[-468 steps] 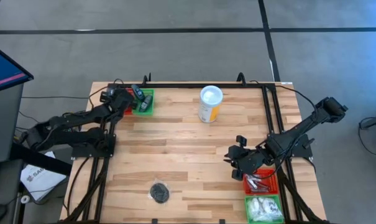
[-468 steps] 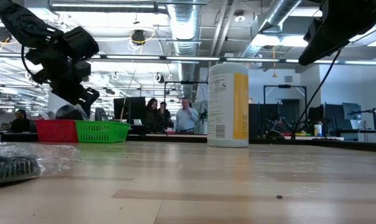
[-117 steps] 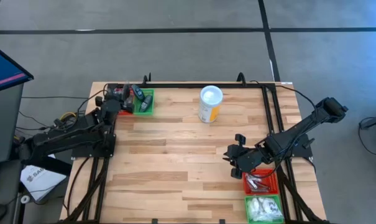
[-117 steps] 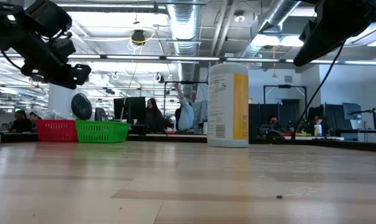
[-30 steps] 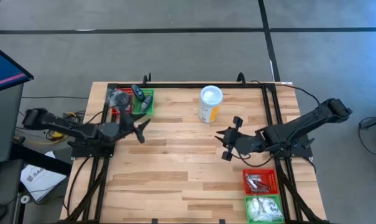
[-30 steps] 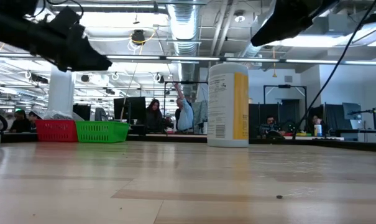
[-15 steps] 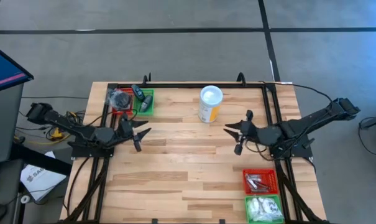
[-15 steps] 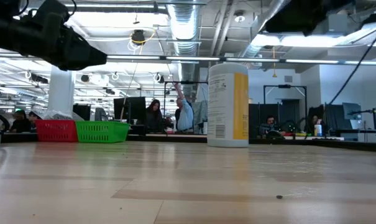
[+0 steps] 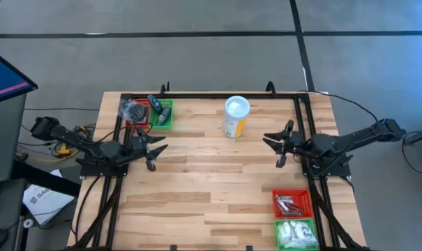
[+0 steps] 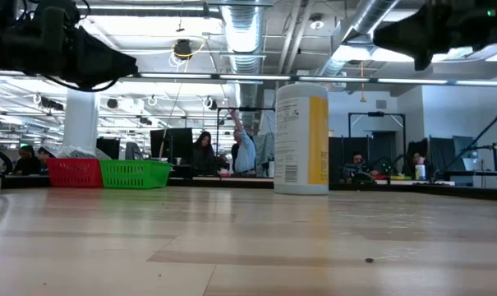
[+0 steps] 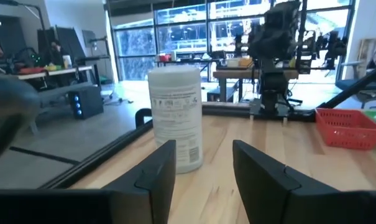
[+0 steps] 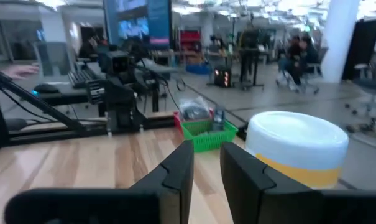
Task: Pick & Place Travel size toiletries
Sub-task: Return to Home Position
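wrapped dark pucks (image 9: 132, 110) are heaped in the far-left red bin (image 9: 130, 125). a small dark bottle (image 9: 155, 104) is leaned slantwise in the adjoining green bin (image 9: 167, 118). silvery tubes (image 9: 289, 205) are laid crosswise in the near-right red bin (image 9: 292, 192), with white packets (image 9: 294, 232) just in front. the left gripper (image 9: 153, 152) and right gripper (image 9: 277, 146) are seen spread and empty at opposite edges of the table (image 9: 211, 181), with open planks between.
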Tool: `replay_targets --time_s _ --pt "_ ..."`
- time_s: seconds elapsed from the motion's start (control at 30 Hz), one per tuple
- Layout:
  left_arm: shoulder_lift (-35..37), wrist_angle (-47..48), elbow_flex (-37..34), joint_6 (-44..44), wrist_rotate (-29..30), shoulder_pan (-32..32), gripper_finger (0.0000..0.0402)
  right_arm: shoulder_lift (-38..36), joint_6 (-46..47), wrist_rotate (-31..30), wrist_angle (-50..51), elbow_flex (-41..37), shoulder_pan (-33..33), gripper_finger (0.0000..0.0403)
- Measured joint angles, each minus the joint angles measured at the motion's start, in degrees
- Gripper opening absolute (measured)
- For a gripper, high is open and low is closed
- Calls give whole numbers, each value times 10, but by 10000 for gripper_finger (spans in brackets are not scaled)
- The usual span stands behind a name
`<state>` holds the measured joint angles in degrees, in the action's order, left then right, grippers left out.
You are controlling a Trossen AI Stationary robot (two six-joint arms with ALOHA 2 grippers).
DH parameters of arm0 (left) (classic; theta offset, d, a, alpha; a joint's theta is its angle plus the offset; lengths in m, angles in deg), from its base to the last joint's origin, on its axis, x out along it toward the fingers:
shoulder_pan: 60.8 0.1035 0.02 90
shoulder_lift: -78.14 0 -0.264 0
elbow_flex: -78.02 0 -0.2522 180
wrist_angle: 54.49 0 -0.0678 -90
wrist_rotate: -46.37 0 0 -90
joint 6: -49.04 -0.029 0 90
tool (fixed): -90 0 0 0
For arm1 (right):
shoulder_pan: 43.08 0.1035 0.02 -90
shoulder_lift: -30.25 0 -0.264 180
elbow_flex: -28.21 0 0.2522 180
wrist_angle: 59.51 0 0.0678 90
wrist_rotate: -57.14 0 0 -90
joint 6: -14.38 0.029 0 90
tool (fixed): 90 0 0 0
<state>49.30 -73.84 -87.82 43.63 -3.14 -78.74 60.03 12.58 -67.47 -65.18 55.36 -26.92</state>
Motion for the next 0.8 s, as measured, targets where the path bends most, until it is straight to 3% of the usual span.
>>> replay_targets --time_s 0.2,0.43,0.57,0.67,0.8 --pt "31 0 0 -20 -16 0 148 -101 -14 24 11 -49 -32 72" --pt "78 -1 0 -53 -21 0 143 -221 -7 62 146 -52 -55 72" --pt "101 0 0 -63 -70 3 143 -295 7 96 226 -52 -55 72" --pt "108 9 0 -60 -107 9 143 -296 44 102 284 -51 -53 72" --pt "108 40 0 -29 -111 30 142 -288 76 131 301 -57 -53 72"
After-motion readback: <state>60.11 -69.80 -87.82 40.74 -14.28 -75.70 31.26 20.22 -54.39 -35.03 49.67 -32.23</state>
